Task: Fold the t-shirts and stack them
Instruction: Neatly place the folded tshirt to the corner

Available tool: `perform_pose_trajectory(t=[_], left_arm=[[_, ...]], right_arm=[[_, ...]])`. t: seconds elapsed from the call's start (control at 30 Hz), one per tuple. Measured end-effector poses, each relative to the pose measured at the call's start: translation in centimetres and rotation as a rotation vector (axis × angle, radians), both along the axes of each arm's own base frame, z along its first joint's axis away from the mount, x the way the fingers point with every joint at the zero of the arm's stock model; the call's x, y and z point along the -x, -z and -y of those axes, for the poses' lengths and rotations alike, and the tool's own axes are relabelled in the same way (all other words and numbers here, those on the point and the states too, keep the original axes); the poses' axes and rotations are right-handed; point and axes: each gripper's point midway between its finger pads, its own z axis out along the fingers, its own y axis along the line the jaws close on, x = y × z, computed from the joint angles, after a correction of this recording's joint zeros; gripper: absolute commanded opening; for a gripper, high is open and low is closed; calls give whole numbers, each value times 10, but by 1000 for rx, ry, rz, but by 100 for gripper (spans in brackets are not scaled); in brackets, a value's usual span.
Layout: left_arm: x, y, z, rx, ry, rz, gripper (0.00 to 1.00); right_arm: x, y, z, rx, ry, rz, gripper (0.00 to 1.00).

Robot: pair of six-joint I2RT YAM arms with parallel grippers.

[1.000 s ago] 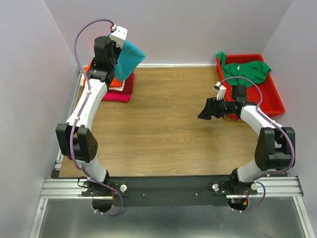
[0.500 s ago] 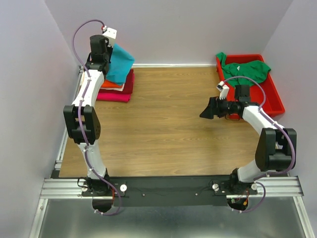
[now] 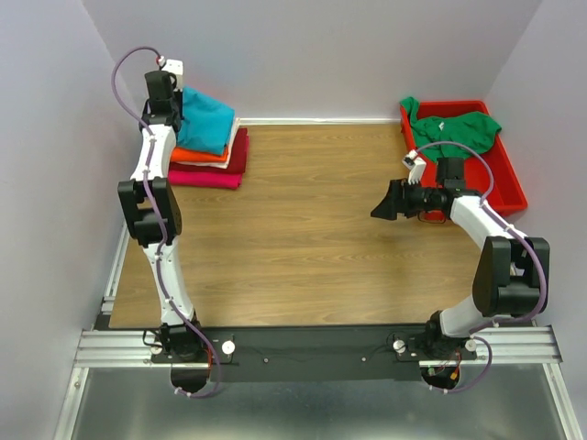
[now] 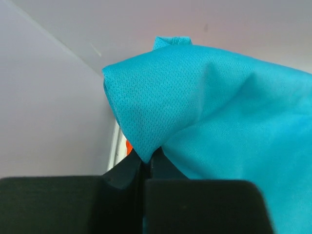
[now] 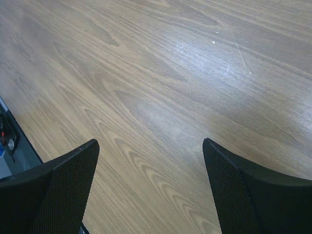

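Observation:
A teal t-shirt (image 3: 205,119) is draped over the top of a stack at the table's far left corner. Under it are an orange t-shirt (image 3: 198,156), a dark red one (image 3: 241,149) and a magenta one (image 3: 206,178). My left gripper (image 3: 172,115) reaches to the stack's left side. In the left wrist view its jaws (image 4: 145,166) stand shut on a corner of the teal t-shirt (image 4: 219,112). A green t-shirt (image 3: 456,128) lies crumpled in the red bin. My right gripper (image 3: 382,205) hovers open over bare wood, nothing between its fingers (image 5: 73,170).
The red bin (image 3: 510,180) stands at the table's far right edge, just behind the right arm. Walls close in the table at the back and on both sides. The left arm is stretched along the left wall. Bare wooden tabletop (image 3: 303,211) lies between the arms.
My left arm has swung left and back toward the corner, bringing the hanging teal t-shirt down onto the stack. The right arm has barely moved.

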Motion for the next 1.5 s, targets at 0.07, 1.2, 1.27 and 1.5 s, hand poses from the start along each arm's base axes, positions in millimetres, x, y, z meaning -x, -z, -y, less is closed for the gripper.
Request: perform_pose_trajectory(t=[0.07,1.2,1.27,1.5], left_arm=[[-10,10,-12,37,-55,0,96],[57,-85,112,749,601,202,18],[39,-73,116,825,635,190,18],[9,7,120,1076,569,46,17]], right_arm=[[0,0,0,-1,1,0,93],[-14,-40,50,235,95,267,100],[-14,-38,51,235,96,264,100],[-14,-37,51,235,95,260,100]])
